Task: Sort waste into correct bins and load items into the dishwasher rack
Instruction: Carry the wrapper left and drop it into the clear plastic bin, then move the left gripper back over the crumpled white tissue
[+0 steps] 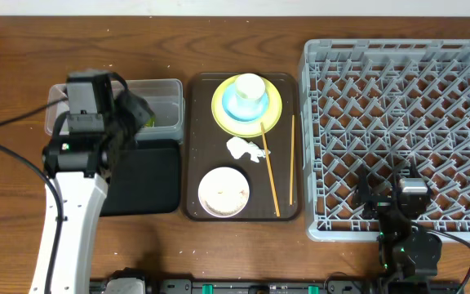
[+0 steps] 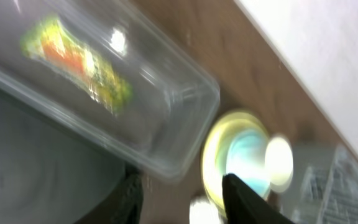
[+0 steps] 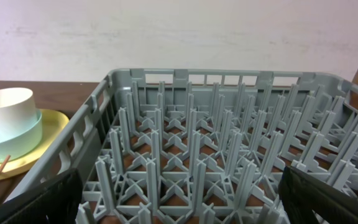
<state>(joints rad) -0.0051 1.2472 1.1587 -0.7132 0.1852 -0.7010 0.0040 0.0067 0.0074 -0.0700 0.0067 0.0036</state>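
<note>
Wood-grain brown counter (image 1: 243, 253) carries all items; a pale wall stands behind it in the wrist views. Reference landmark: the large brown rectangular serving tray (image 1: 206, 147) at the centre of the counter.

On the serving tray:
- Far end: a round yellow-green plate (image 1: 220, 114) carries a light blue bowl (image 1: 235, 104), and a small white cup (image 1: 250, 85) stands in that bowl.
- Middle: a crumpled white tissue (image 1: 245, 149).
- Near end: a round white bowl (image 1: 202, 192) holds loose white rice-like scraps (image 1: 225, 194).
- Right side: two thin wooden chopsticks. One (image 1: 269, 171) lies slanted, its far tip at the plate. The other (image 1: 292, 159) lies straight along the right rim.

Left of the serving tray:
- A clear rectangular plastic tub (image 1: 170, 90) sits at the far side. An orange-and-green snack wrapper (image 2: 73, 62) lies inside it.
- A shallow black rectangular tray (image 1: 149, 175) sits nearer, just beside the serving tray.

Right of the serving tray: a large square grey plastic dishwasher rack (image 1: 310, 147) with a grid of upright pegs.

The left gripper (image 2: 180, 180) hangs over the clear tub. Its jaws are parted with nothing between them. The left wrist view is blurred.

The right gripper (image 3: 179, 186) sits at the near edge of the rack, facing across the pegs. Its jaws are spread wide and hold nothing.
</note>
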